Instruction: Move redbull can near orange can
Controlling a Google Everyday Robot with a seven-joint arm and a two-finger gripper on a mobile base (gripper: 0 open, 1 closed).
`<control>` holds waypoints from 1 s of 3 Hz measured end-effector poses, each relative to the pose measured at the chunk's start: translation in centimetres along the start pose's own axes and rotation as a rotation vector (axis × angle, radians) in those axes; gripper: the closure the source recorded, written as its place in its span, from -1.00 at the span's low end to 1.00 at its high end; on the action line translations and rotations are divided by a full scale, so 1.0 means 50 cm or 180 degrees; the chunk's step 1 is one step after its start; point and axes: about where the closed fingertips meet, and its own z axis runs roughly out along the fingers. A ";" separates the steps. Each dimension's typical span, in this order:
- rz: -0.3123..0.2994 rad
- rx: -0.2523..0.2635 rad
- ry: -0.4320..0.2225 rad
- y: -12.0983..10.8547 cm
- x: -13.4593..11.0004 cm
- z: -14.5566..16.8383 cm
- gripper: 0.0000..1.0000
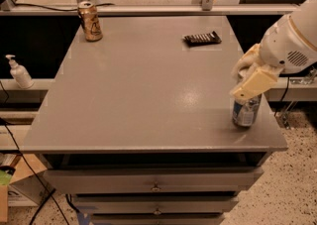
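Where the gripper [247, 86] hangs by the near right corner of the table [148, 95], its jaws hide the top of the redbull can [246, 112], which stands straight up just below. I cannot tell if they squeeze it. The orange can [91, 21] is far off, back left.

White rounded arm [290, 40] with vent grille, cream blocky hand [249, 86] at the right edge of the table [148, 100]
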 end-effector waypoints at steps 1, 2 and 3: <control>-0.0141 0.0039 -0.0182 -0.013 -0.047 -0.025 1.00; -0.0397 0.0108 -0.0445 -0.034 -0.131 -0.059 1.00; -0.0540 0.0235 -0.0825 -0.075 -0.212 -0.101 1.00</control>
